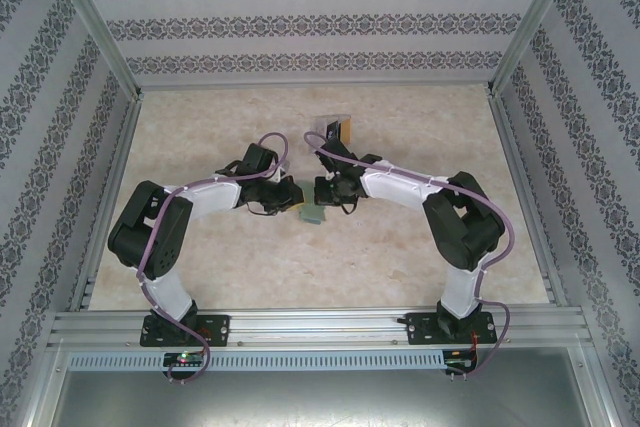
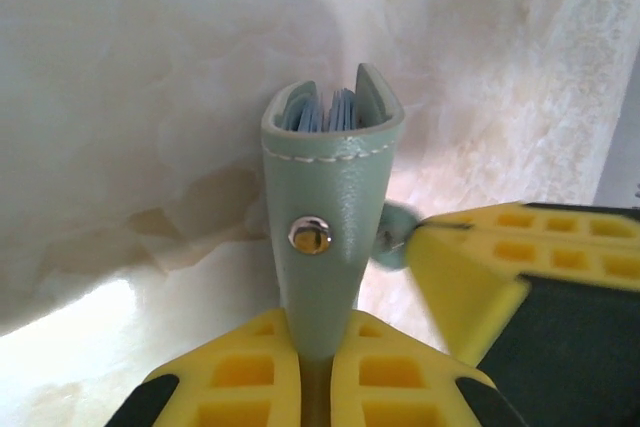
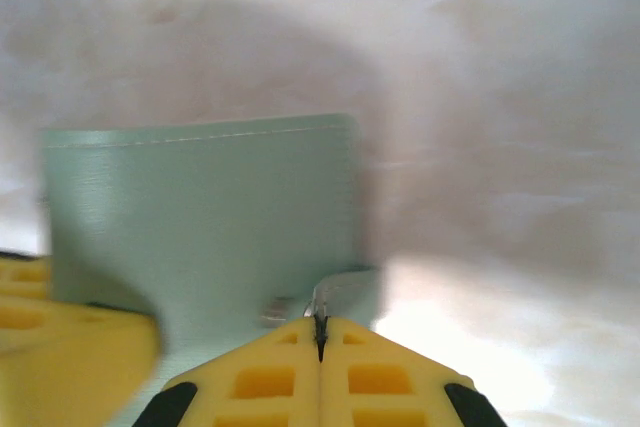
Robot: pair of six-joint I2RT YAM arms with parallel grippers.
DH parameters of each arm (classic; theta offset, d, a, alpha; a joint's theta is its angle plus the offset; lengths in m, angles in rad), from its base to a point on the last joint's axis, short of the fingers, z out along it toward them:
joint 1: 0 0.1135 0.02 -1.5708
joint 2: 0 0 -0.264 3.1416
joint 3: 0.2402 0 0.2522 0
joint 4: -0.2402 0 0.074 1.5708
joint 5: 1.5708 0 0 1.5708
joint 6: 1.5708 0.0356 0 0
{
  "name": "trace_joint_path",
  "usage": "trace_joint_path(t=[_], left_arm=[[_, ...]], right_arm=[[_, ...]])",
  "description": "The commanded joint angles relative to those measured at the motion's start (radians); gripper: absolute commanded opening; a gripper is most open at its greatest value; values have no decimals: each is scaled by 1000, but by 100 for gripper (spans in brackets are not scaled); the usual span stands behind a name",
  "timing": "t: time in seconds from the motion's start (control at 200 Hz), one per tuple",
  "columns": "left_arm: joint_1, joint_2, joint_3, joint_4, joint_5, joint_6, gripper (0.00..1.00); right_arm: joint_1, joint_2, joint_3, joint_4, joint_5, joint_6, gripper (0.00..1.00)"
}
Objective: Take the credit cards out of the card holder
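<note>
Pale marbled tabletop, card holder mid-table, damask-striped walls, aluminium rails

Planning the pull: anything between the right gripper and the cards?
Yes: the card holder, folded nearly shut in the left gripper, walls off its pockets; the right gripper pinches only its snap tab.

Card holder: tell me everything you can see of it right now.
The card holder is a soft grey-green wallet, leather-like, with pale stitching along its edge and a metal snap stud on its outer face. It is folded nearly shut, pale blue pocket layers showing at its far end. The left gripper clamps its near end; the right gripper is shut on its small flap. It sits between the two arms.
</note>
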Motion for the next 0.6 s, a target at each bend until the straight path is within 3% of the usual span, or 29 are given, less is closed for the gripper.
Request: trace_joint_path(t=[0.0, 0.18, 0.21, 0.305, 0.36, 0.6], left_arm=[[-3, 4, 42, -96, -59, 64, 0], [-3, 13, 72, -124, -65, 85, 0], [-3, 14, 77, -134, -68, 89, 9], [-4, 5, 109, -178, -100, 112, 36], [-4, 3, 143, -226, -142, 140, 51], [0, -20, 255, -373, -406, 177, 78]], right_arm=[[-22, -19, -22, -110, 181, 7, 0], [-28, -11, -16, -88, 131, 1, 0], [-27, -18, -26, -65, 108, -1, 0], [-29, -28, -30, -26, 42, -3, 22], [-29, -24, -24, -14, 1, -20, 26], [-11, 3, 1, -9, -20, -11, 30]])
